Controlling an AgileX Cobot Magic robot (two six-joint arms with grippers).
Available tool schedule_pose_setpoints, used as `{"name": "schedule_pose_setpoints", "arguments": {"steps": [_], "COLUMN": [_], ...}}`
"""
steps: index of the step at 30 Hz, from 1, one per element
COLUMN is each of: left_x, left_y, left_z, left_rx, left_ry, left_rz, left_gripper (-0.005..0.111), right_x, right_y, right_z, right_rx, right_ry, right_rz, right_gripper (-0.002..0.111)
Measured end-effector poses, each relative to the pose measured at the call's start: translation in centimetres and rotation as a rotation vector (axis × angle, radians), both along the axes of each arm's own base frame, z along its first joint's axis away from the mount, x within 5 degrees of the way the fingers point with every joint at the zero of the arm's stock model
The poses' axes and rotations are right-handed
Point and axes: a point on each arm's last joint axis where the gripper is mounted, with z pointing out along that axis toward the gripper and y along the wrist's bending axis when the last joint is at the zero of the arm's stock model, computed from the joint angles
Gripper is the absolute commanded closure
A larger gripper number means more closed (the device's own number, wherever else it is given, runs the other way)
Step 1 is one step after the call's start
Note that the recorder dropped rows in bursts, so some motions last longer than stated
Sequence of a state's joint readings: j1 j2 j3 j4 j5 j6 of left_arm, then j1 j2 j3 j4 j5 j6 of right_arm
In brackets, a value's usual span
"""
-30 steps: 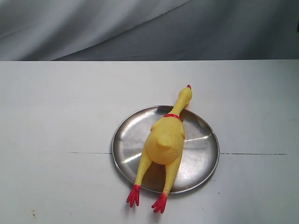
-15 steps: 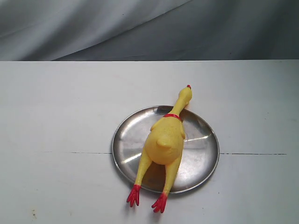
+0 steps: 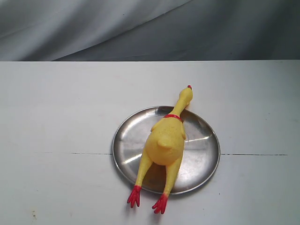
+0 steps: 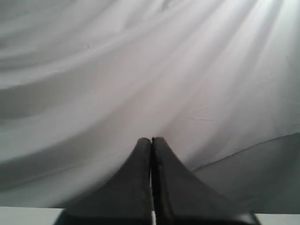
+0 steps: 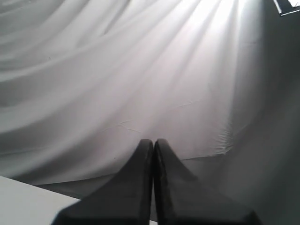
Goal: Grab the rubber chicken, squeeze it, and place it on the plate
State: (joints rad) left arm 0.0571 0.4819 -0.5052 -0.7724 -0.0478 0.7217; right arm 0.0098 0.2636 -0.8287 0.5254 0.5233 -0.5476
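Observation:
The yellow rubber chicken (image 3: 165,140) lies lengthwise across the silver plate (image 3: 200,157) in the exterior view. Its head with the red comb pokes past the far rim, and its red feet hang over the near rim onto the table. Neither arm shows in the exterior view. In the left wrist view my left gripper (image 4: 151,139) is shut, its dark fingers pressed together and pointing at grey cloth. My right gripper (image 5: 153,140) is likewise shut with nothing in it, facing the same cloth. Chicken and plate are out of both wrist views.
The plate rests near the front middle of a white table (image 3: 56,117) with a thin seam line (image 3: 253,154) across it. Grey draped cloth (image 3: 140,28) hangs behind the table's far edge.

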Motion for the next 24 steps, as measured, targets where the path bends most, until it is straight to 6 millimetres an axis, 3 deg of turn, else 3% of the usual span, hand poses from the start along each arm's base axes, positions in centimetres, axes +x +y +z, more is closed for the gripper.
{"name": "schedule_pose_setpoints", "arguments": {"steps": [5,13,24], "left_x": [0.0,0.3,0.3], "left_y": [0.2,0.6,0.8], "left_z": [-0.3,-2.5,-2.4], "left_rx": [0.008,0.043,0.052], "left_ry": [-0.009,0.032,0.012], "left_rz": [0.024,0.069,0.094], "left_gripper": [0.107,0.107,0.107], "right_x": [-1.9,-4.3,-4.9], "right_y": [0.0,-0.2,-0.2], "right_z": [-0.6,-2.0,-2.4], "right_rx": [-0.013,0.023,0.021], "right_ry": [-0.006,0.006,0.014], "right_rz": [-0.006,-0.019,-0.012], "right_gripper": [0.108,0.108,0.108]}}
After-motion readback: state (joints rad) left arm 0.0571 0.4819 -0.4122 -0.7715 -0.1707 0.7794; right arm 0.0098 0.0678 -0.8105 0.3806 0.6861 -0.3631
